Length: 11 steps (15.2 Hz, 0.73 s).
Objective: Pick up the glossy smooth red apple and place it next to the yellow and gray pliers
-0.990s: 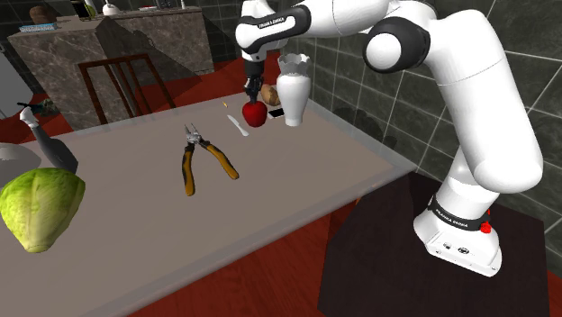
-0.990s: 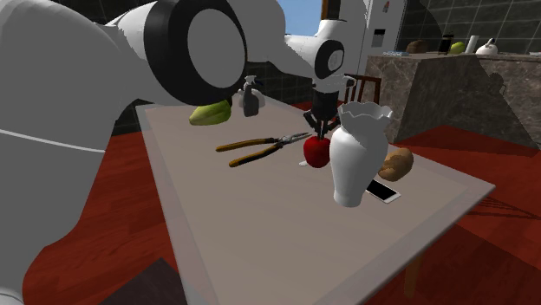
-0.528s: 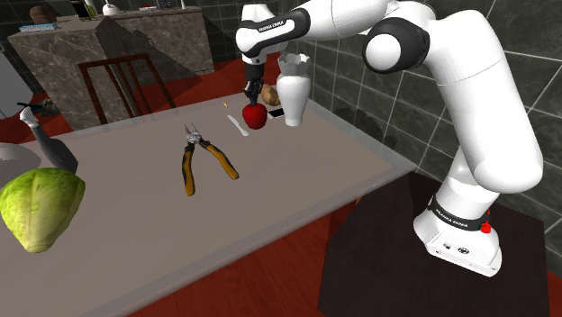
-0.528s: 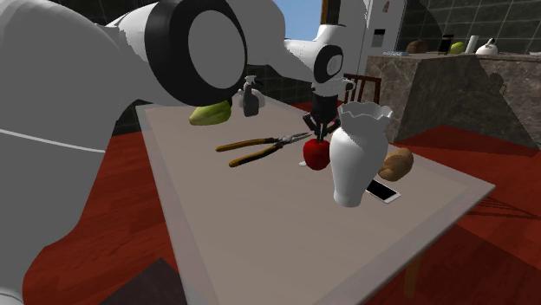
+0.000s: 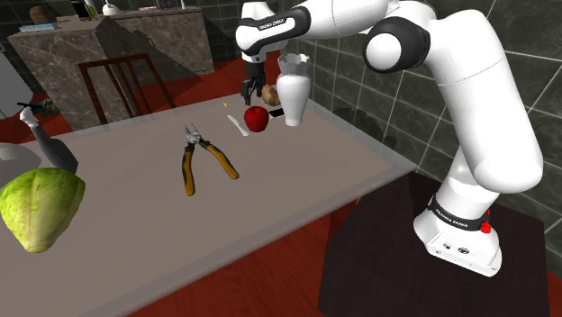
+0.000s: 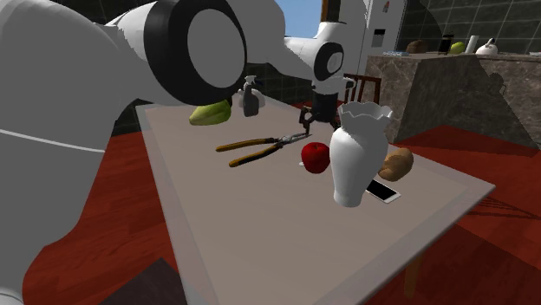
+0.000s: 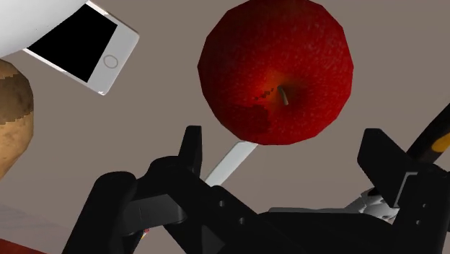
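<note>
Hovering just above the red apple (image 7: 278, 72), the fingers (image 7: 191, 151) stand apart.

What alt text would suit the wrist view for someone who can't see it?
A glossy round red apple lies on the grey-brown tabletop beyond the open black claw, whose fingers stand apart without touching it. A white smartphone with a black screen and a brown potato lie nearby.
</note>
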{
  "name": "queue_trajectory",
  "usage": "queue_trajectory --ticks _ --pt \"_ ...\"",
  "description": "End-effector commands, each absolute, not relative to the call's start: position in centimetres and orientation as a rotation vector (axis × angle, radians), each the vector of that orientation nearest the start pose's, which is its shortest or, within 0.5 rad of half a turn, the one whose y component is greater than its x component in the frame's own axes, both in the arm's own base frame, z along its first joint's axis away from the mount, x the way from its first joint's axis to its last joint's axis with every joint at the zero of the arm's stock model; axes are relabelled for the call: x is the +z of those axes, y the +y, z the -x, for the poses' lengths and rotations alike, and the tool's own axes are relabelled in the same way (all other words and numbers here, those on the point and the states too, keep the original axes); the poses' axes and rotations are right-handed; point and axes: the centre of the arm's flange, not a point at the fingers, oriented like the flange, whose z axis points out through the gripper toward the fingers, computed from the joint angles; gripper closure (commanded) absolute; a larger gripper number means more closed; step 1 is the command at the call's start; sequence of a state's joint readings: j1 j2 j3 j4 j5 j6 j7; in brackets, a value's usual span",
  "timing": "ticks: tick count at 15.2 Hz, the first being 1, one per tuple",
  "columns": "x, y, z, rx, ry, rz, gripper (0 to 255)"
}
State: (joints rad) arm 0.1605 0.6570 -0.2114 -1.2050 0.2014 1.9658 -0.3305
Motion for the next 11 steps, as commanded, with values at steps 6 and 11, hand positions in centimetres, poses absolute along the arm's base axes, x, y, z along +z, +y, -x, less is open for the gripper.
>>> queue_trajectory --ticks 6,11 --pt "45.5 1.5 -74.2 -0.197 -0.406 3.068 0" --pt "45.5 1.5 -74.2 -0.197 -0.406 3.068 0"
